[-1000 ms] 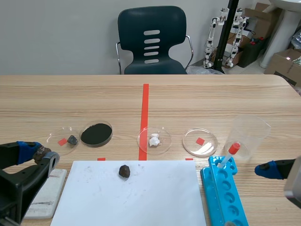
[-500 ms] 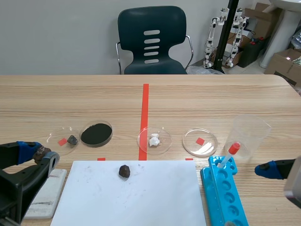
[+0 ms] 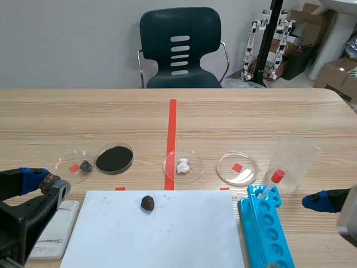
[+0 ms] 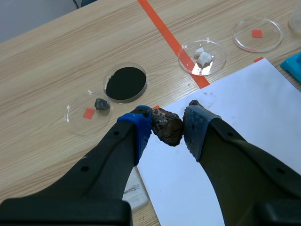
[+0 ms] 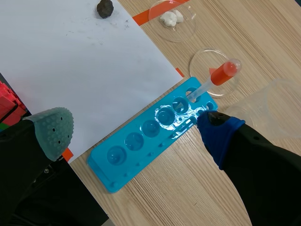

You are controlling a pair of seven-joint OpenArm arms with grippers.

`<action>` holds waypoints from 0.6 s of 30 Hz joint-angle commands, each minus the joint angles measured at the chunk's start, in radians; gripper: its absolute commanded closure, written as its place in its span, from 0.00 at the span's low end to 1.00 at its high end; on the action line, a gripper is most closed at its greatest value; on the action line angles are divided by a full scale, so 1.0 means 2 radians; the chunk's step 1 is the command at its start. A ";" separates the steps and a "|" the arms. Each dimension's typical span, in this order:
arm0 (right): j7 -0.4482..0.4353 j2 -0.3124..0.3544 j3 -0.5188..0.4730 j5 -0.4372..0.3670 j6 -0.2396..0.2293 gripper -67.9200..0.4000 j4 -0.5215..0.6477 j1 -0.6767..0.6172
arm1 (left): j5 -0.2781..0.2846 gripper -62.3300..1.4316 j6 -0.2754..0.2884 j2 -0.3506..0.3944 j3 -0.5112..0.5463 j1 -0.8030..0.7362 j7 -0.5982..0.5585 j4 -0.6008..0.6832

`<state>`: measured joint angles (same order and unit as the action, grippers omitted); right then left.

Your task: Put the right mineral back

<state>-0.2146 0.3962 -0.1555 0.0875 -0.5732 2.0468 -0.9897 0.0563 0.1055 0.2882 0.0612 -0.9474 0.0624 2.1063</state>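
Blue rack, dropper, clear beaker

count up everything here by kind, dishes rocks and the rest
petri dishes: 4
mineral samples: 4, one in the left gripper
clear beaker: 1
blue rack: 1
dropper: 1
paper sheet: 1
white tile: 1
total: 13

The right hand is wide open over a blue rack on the bench, a dropper with a red top stands in the rack, and a dark rock sits on white paper nearby.
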 commanded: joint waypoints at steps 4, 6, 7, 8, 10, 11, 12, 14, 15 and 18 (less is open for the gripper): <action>-0.004 0.006 -0.001 -0.004 0.001 0.19 0.008 0.003 | 0.003 0.73 -0.002 -0.001 -0.001 0.000 -0.007 0.006; -0.004 0.006 -0.001 -0.004 0.001 0.19 0.008 0.003 | 0.003 0.73 -0.003 -0.001 -0.001 0.000 -0.007 0.006; -0.004 0.006 -0.001 -0.004 0.001 0.19 0.008 0.003 | 0.003 0.73 -0.003 -0.001 -0.001 0.000 -0.007 0.006; -0.004 0.006 -0.001 -0.004 0.001 0.19 0.008 0.003 | 0.003 0.73 -0.003 -0.001 -0.001 0.000 -0.006 0.006; -0.004 0.006 -0.001 -0.004 0.001 0.19 0.008 0.003 | 0.003 0.73 -0.003 -0.001 -0.001 0.000 -0.003 0.006; -0.004 0.006 -0.001 -0.004 0.001 0.19 0.008 0.003 | 0.003 0.73 -0.003 -0.001 -0.001 0.000 0.001 0.006; -0.004 0.006 -0.001 -0.004 0.001 0.19 0.008 0.003 | 0.003 0.73 -0.003 -0.001 -0.001 0.000 0.004 0.006; -0.004 0.006 -0.001 -0.004 0.001 0.19 0.008 0.003 | 0.003 0.73 -0.003 -0.001 -0.001 0.000 0.004 0.006; -0.004 0.006 -0.001 -0.004 0.001 0.19 0.008 0.003 | 0.003 0.73 -0.003 -0.001 -0.001 0.001 0.004 0.006; -0.004 0.006 -0.001 -0.004 0.001 0.19 0.008 0.003 | 0.004 0.73 -0.002 -0.002 -0.002 0.005 0.008 0.005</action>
<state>-0.2146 0.3962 -0.1555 0.0875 -0.5732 2.0468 -0.9897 0.0563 0.1055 0.2882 0.0612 -0.9470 0.0937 2.1063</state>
